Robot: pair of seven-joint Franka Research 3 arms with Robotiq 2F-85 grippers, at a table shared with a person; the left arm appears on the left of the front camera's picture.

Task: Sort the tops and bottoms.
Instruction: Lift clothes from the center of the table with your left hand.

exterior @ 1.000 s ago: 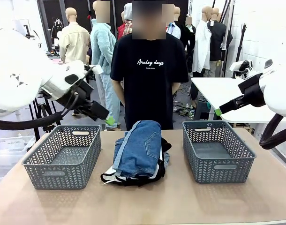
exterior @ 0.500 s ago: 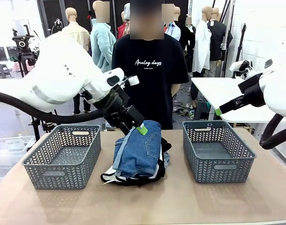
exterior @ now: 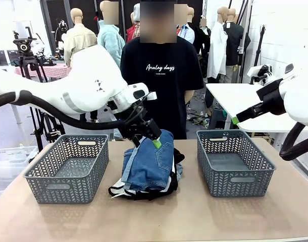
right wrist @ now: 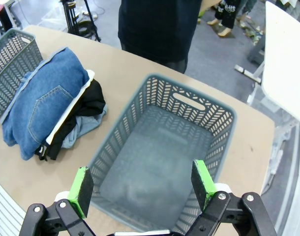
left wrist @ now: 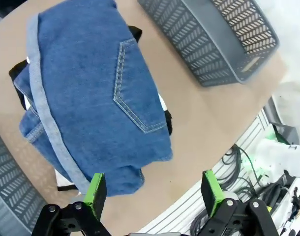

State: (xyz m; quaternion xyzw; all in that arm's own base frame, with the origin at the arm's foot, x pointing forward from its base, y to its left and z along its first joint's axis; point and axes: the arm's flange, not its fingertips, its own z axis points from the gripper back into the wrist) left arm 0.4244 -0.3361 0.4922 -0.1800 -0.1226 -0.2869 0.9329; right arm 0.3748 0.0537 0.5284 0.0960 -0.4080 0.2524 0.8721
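Spanning the foreground, the wooden table (exterior: 194, 217) carries everything the sort needs, laid out so each class of garment likely gets its own side. A person (exterior: 161, 75) in a black printed T-shirt stands at the far edge, arms down and hands away from the work, apparently leaving it to the robot. Two grey plastic baskets flank the middle: the left basket (exterior: 63, 186) and the right basket (exterior: 240, 184), both bare inside, so nothing is sorted yet. Between them sits the folded pile, stacked centrally where either arm can reach it.

The dark blue jeans (exterior: 149, 161) lie on top, back pocket up, which makes them the natural first pick. The pale washed denim (exterior: 126, 164) peeks out beneath along the right side. The black knit top (exterior: 178, 156) bulges from the right of the stack, and the white top with black trim (exterior: 118, 191) is just under the jeans, its edge spilling toward the robot.

The left gripper (exterior: 153, 141) hangs at the far upper edge of the jeans, jaws spread wide and holding nothing; whether a pad touches the cloth I cannot tell. The right gripper (exterior: 236, 120) waits high above the right basket, also spread and unladen, probably parked out of the way
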